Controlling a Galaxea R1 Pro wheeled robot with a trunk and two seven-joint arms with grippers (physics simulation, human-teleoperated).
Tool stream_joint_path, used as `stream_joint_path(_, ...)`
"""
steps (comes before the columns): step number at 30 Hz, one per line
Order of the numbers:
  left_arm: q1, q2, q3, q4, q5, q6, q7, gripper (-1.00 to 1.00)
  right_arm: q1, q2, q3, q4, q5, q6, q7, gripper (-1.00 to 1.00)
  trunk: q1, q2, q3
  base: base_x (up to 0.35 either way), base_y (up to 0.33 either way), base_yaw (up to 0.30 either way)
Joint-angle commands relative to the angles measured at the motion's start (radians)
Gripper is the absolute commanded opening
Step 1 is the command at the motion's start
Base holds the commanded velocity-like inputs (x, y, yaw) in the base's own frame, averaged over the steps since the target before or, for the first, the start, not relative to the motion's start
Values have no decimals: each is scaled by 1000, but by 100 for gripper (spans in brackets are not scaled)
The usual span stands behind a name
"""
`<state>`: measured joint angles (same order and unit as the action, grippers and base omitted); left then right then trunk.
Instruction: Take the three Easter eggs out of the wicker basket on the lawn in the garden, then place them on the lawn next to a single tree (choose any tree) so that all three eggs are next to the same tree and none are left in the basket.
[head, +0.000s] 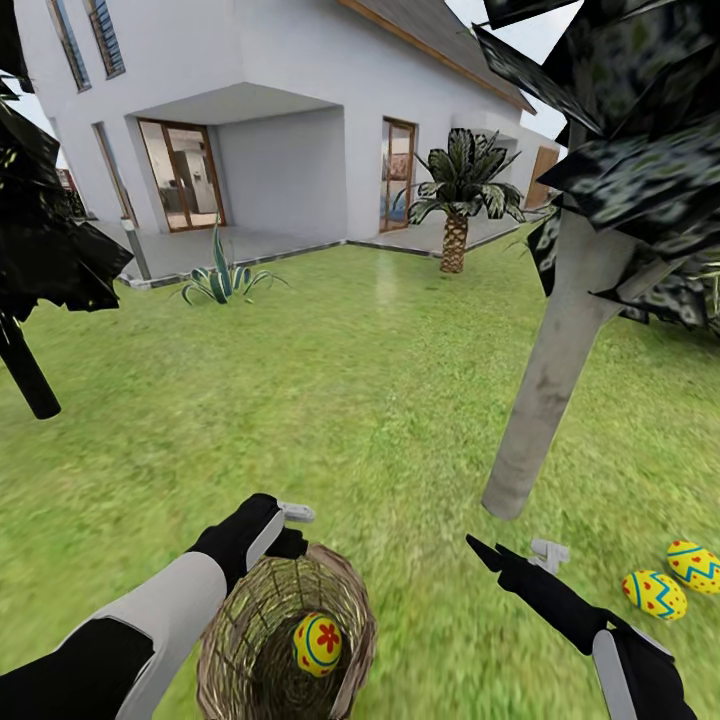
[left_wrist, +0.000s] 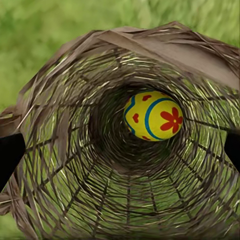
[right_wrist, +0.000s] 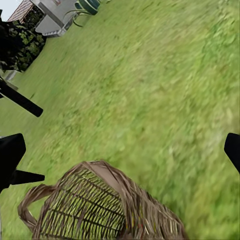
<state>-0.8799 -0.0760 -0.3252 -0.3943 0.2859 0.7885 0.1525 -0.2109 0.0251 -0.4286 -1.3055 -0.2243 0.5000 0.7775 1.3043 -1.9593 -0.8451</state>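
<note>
The wicker basket (head: 250, 640) lies on the lawn (head: 380, 400) just in front of me, its mouth turned up toward me. One yellow Easter egg (head: 317, 643) with a red flower rests inside, also clear in the left wrist view (left_wrist: 152, 116). Two more yellow eggs, both with red dots (head: 655, 594) and blue zigzags (head: 694, 565), lie on the grass right of the pale grey tree trunk (head: 550, 390). My left gripper (head: 288, 530) hovers open at the basket's far rim, looking into it. My right gripper (head: 505, 552) is open over grass, right of the basket (right_wrist: 100, 210).
A thin black tree trunk (head: 30, 375) stands at the left. A palm (head: 455, 235) and a spiky green plant (head: 220, 280) grow by the grey patio (head: 230, 250) of the white house (head: 290, 120). Open grass stretches between basket and house.
</note>
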Motion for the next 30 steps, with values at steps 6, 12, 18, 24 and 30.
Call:
stream_joint_path(6,-1,1,-5,-1,11,22,9,100,-1,2,-1,0,-6,8,2,100,23,-43,-20,0,0,0)
stream_joint_path(12,-1,1,-7,-1,9,20,10,100,-1,2,-1,0,-6,8,2,100,46,-85,-39,0,0,0)
stream_joint_path(18,-1,1,-8,-1,10,10,10,100,-1,1,-1,0,-6,8,2,100,69,-127,-57,0,0,0)
stream_joint_path(24,0,1,-8,-2,10,-8,9,100,-1,1,-1,1,-4,8,0,100,92,-169,-76,0,0,0)
stream_joint_path(30,1,2,-8,-9,10,-12,9,100,-1,2,0,2,-4,8,0,100,115,-211,-95,0,0,0)
